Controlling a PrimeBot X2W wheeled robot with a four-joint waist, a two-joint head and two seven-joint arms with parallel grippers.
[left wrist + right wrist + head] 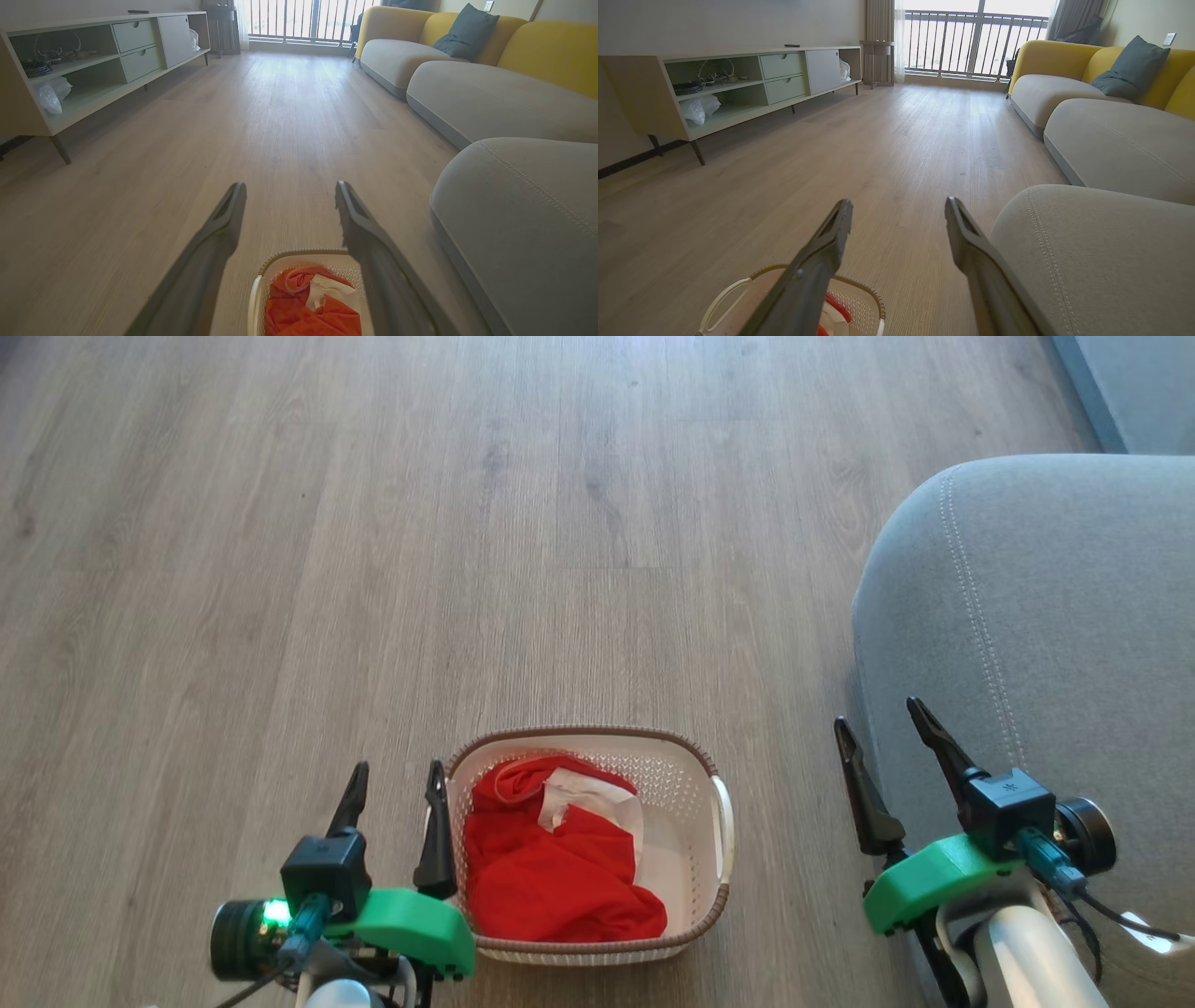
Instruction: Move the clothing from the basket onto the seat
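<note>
The cream basket (695, 775) stands on the wood floor in the head view, low and centre. Inside it lies the clothing: a plain red garment (551, 882) bunched over a red one with white panels (588, 793). My left gripper (399, 782) hangs open beside the basket's left rim, holding nothing. My right gripper (878, 721) is open at the edge of the grey seat (1055, 616), which has pale stitching. The left wrist view looks down at the basket (261, 280) and clothing (313, 312) between its fingers. The right wrist view catches the basket (864, 298) and seat (1101, 261).
A long low cabinet (738, 88) with shelves and drawers stands along the left wall. A grey and yellow sofa (1111, 121) with a dark cushion (1129, 67) runs along the right. A balcony railing (962, 42) closes the far end. Wood floor (467, 523) stretches ahead.
</note>
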